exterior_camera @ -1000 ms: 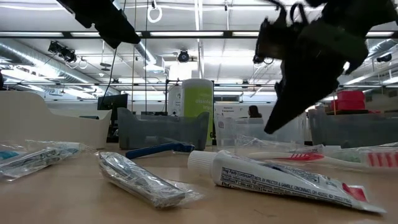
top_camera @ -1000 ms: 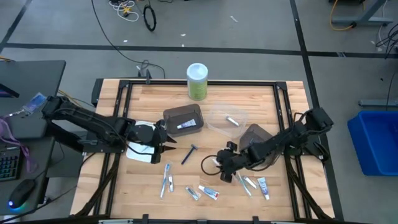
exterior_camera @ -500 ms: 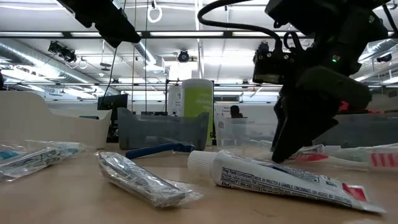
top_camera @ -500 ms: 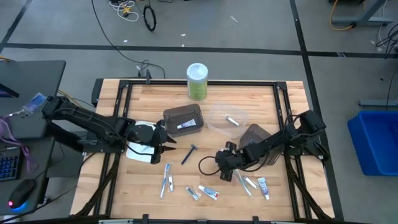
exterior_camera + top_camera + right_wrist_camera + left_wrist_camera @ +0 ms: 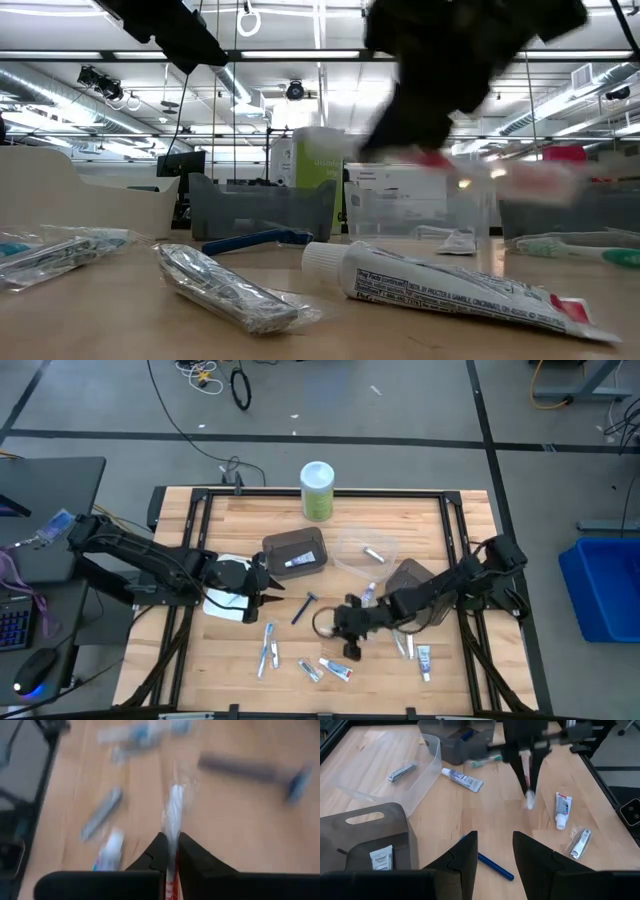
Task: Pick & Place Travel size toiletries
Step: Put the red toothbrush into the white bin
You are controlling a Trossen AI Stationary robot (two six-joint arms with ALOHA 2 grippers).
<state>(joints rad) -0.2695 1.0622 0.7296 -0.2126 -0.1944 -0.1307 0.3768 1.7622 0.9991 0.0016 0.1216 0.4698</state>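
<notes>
My right gripper (image 5: 170, 851) hangs over the middle of the table (image 5: 352, 625), shut on a clear-wrapped white-and-red toothbrush (image 5: 528, 790). My left gripper (image 5: 492, 855) waits open above the white tray (image 5: 222, 600) at the table's left. More toiletries lie flat on the wood. They include a blue razor (image 5: 304, 607), wrapped toothbrushes (image 5: 268, 648), white tubes (image 5: 336, 669) (image 5: 423, 660) and a silvery packet (image 5: 309, 671). My right gripper pinches the wrapped toothbrush between its two fingers, at its red-marked part (image 5: 170, 870). The toothbrush lies along the fingers. Its white end (image 5: 530, 802) sticks out past the fingertips, lifted clear of the table.
A green canister with a white lid (image 5: 318, 490) stands at the far edge. A dark tray (image 5: 296, 550) holding a tube, a clear tray (image 5: 365, 552) and another dark tray (image 5: 412, 582) sit behind the middle. The near middle of the table is scattered with items.
My right gripper went down to the table, shut on the wrapped toothbrush and rose with it. It also shifted a little toward the table's left. The toothbrush has been lifted clear of the wood.
</notes>
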